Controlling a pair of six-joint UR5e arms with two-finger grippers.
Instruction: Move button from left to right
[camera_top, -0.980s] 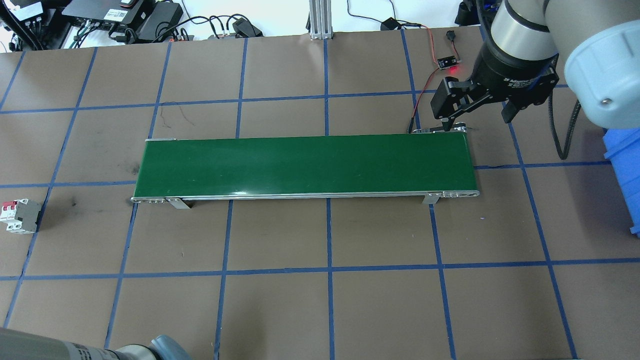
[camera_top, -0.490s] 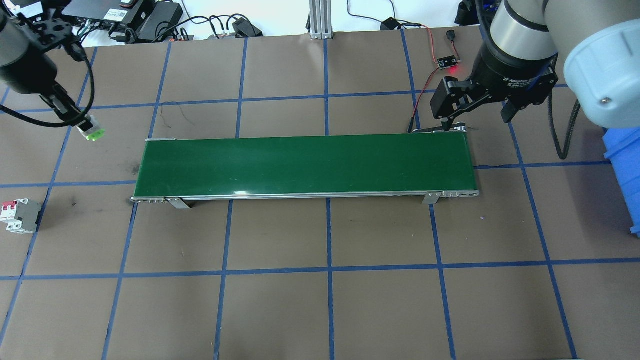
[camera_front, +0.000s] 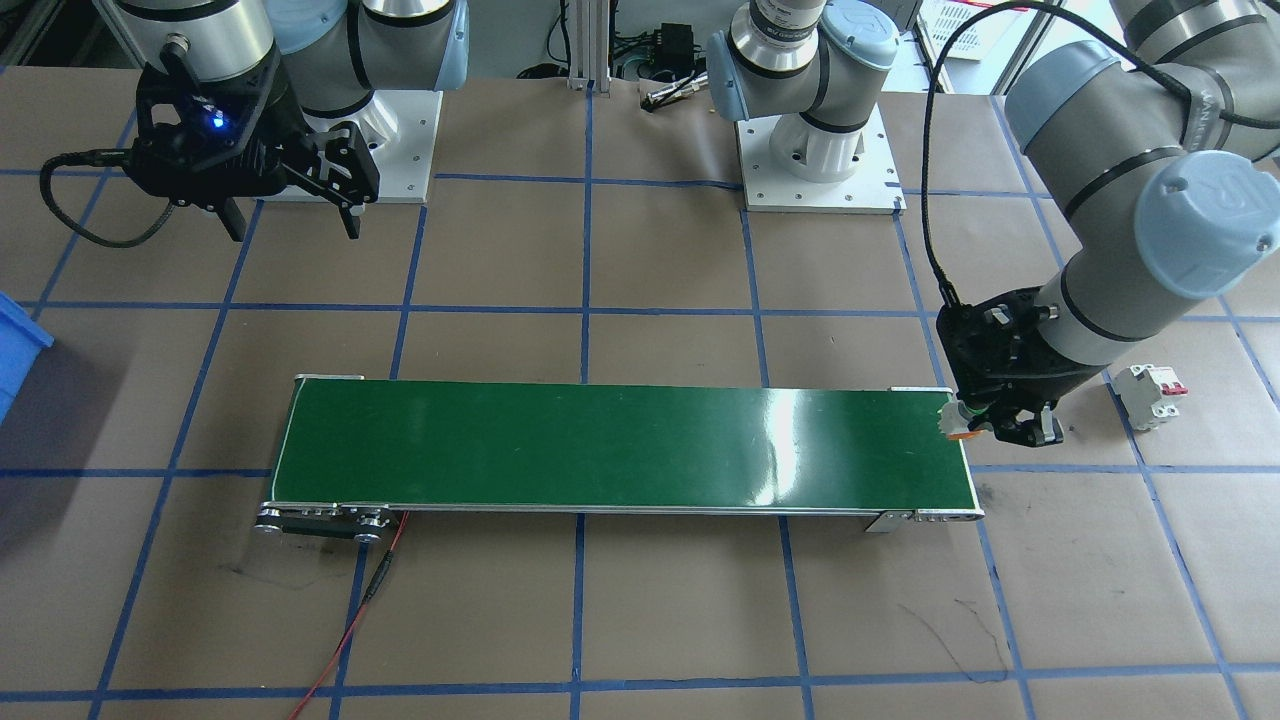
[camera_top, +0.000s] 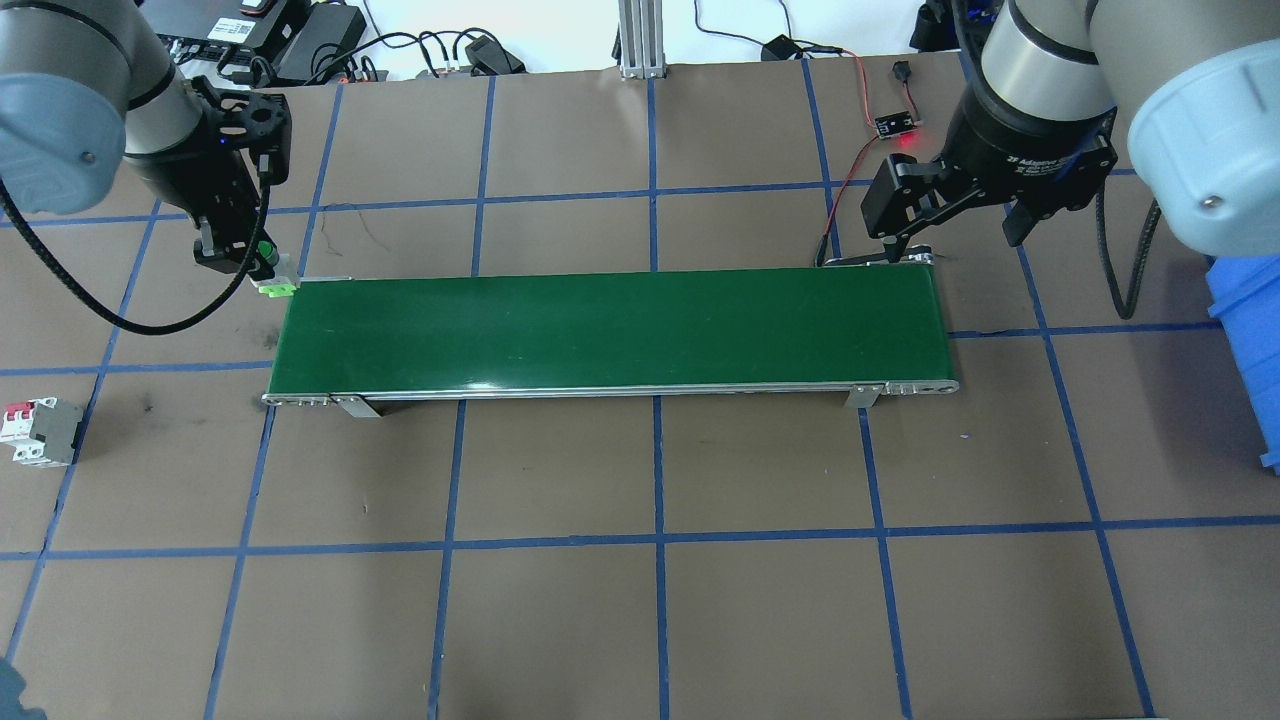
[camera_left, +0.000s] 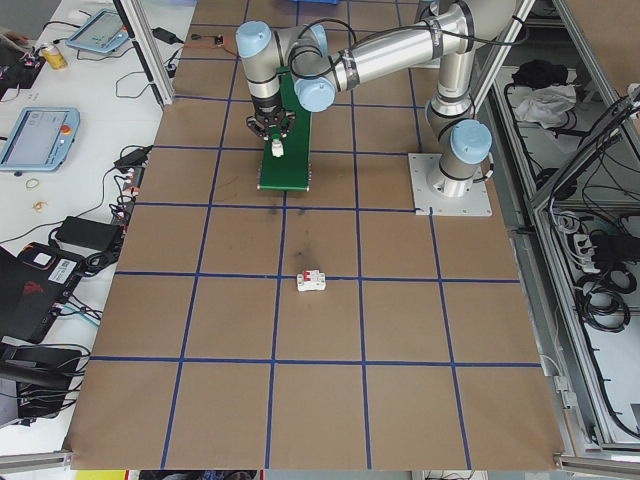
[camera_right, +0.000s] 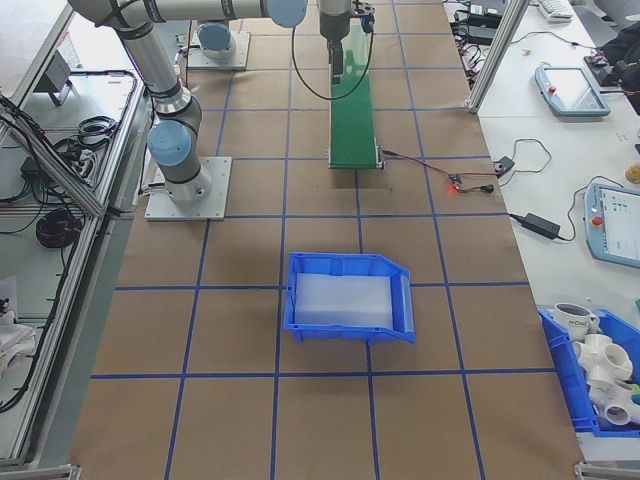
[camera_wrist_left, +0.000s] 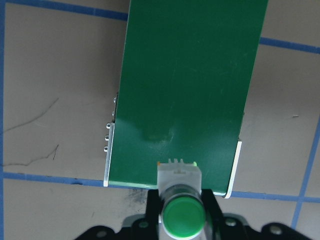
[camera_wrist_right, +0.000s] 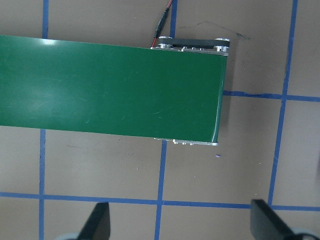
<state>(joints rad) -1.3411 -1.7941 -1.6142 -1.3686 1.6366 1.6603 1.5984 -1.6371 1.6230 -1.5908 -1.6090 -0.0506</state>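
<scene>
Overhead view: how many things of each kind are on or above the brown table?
Button, held in the left tool: 1
Green conveyor belt: 1
Circuit breaker: 1
Blue bin: 1
Robot tools, counting the open right tool: 2
Total: 6

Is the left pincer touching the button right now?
Touching. The left wrist view shows the left pincer with a finger pressed against each side of the button.

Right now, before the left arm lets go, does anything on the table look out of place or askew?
Nothing stands out. The left gripper holds the button at the left end of the conveyor belt, which lies straight. The circuit breaker sits apart near the table's left edge, and the right gripper hangs open.
</scene>
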